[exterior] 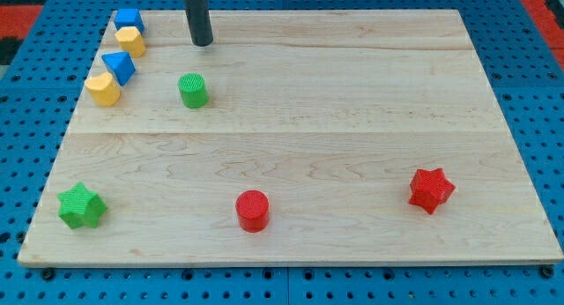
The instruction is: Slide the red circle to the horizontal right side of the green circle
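Note:
The red circle sits near the view's bottom, a little left of centre, on the wooden board. The green circle stands in the upper left part of the board. My tip is at the view's top, just above and slightly right of the green circle, with a gap between them. It is far from the red circle.
A red star lies at the lower right. A green star lies at the lower left. At the upper left edge sit a blue block, a yellow block, a blue triangle and a yellow block.

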Robot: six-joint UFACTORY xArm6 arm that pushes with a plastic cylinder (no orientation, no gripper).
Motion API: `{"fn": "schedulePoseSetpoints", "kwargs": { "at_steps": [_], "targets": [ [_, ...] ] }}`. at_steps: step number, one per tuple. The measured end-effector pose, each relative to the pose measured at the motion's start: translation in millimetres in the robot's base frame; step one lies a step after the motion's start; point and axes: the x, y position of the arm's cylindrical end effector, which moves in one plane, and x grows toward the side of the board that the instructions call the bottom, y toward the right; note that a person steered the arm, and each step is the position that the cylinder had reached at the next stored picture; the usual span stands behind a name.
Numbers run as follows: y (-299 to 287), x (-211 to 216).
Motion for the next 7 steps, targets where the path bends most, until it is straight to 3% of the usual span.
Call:
{"fn": "schedulePoseSetpoints", "kwargs": {
  "at_steps": [5,7],
  "targets": [
    [4.3,34.6],
    [4.3,98.9]
  ]
}}
